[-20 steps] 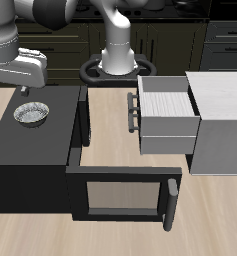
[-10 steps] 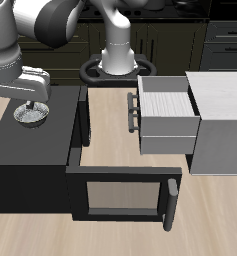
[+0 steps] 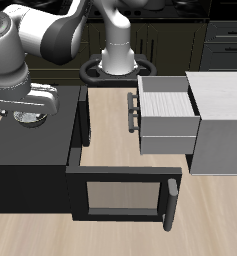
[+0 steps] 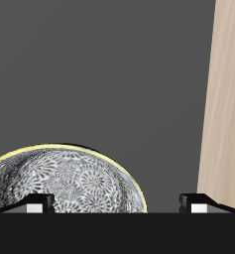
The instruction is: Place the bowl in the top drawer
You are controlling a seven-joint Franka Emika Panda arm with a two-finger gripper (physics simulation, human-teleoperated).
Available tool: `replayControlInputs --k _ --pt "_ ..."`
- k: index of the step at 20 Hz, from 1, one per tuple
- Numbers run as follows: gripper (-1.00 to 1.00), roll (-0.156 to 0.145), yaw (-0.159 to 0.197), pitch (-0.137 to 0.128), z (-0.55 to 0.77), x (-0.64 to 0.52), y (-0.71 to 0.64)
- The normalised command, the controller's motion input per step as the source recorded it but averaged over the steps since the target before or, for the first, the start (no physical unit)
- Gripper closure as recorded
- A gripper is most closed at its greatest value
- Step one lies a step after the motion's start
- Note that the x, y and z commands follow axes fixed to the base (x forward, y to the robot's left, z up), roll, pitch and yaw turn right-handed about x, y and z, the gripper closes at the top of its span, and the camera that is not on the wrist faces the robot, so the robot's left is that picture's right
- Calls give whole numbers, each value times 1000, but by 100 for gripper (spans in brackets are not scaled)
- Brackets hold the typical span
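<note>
A: What takes up most of the scene?

B: A light wooden table (image 3: 30,235). On it stands a black boxy cabinet (image 3: 30,160) with its dark door (image 3: 122,195) swung open toward the table's front edge, and beside it a pale grey cabinet (image 3: 222,125).

A: And the drawer?

B: The light grey top drawer with white ribbed inside (image 3: 168,115) is pulled out of the pale cabinet, its dark metal bar handle (image 3: 132,112) facing the black one.

A: Where is the arm?

B: The white and grey arm (image 3: 35,45) leans over the black cabinet's top.

A: The bowl?

B: The small round grey-and-white patterned bowl (image 4: 59,179) sits on that top, just under the gripper (image 4: 116,202).

A: Is it gripped?

B: No. The two fingertips (image 4: 36,203) stand well apart, one over the bowl's inside, holding nothing.
</note>
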Motion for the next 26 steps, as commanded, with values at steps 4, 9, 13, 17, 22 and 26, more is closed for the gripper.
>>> replayControlInputs --k 4,9,13,17,22,26 --pt "100 21 -4 13 -199 -120 -77" --pt "100 2 -2 2 -22 -165 -33" --pt "100 8 4 -12 82 -127 88" --pt "100 12 -22 -30 198 -167 221" --pt "100 32 -35 -63 287 -289 419" --pt "100 12 -19 -55 316 -287 362"
